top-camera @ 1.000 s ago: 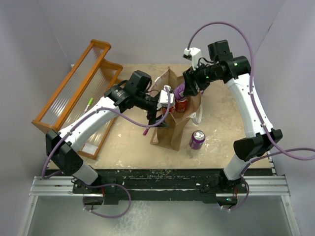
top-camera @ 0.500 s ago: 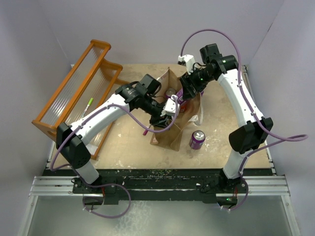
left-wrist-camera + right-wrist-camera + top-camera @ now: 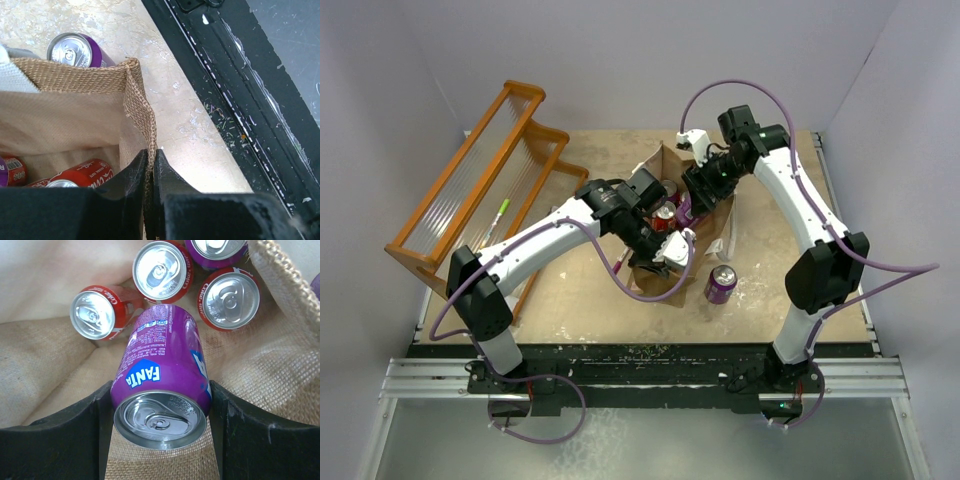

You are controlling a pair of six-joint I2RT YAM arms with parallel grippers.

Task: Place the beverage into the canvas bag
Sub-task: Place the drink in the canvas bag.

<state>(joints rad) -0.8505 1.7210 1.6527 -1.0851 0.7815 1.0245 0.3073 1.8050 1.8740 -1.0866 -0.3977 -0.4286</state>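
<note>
The canvas bag (image 3: 655, 162) stands open in the middle of the table. My left gripper (image 3: 672, 250) is shut on the woven rim at the bag's near corner (image 3: 150, 160), its jaws pinching the cloth. My right gripper (image 3: 695, 195) is inside the bag's mouth, shut on a purple Fanta can (image 3: 162, 385) that hangs tilted above the cans on the bag's floor. Several red cans (image 3: 97, 312) and a purple one (image 3: 215, 250) stand upright inside the bag (image 3: 50, 365). Another purple can (image 3: 721, 284) stands on the table just outside the bag (image 3: 65, 120), also visible from the left wrist (image 3: 75, 50).
An orange slatted rack (image 3: 480, 190) lies at the left of the table with a green-tipped pen (image 3: 502, 208) on it. The bag's white handle (image 3: 725, 240) hangs down on its right side. The black base rail (image 3: 240, 100) runs along the near table edge.
My left gripper has moved down to the bag's near corner and shut on its rim. My right arm has moved down, carrying the purple can into the bag's mouth.
</note>
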